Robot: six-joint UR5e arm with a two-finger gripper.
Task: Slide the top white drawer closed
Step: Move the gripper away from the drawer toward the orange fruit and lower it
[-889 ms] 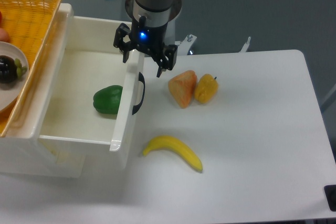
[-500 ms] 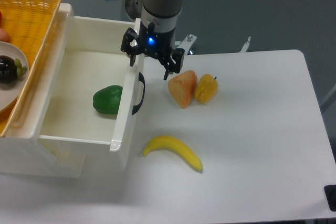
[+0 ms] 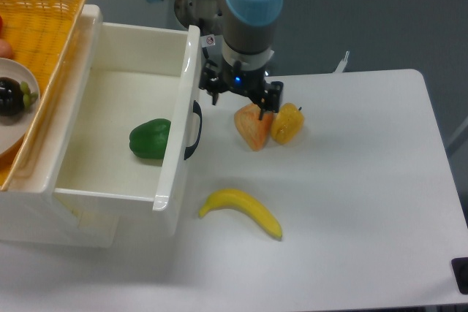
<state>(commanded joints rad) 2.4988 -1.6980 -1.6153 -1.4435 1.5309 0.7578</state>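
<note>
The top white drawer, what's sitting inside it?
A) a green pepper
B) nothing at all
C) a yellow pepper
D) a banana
A: a green pepper lies inside the open top white drawer, while the banana and yellow pepper lie out on the table.

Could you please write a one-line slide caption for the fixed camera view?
Gripper hovers with jaws open beside the open top white drawer holding a green pepper.

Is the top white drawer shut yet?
No, open: the top white drawer is pulled out, its inside and a green pepper exposed.
</note>
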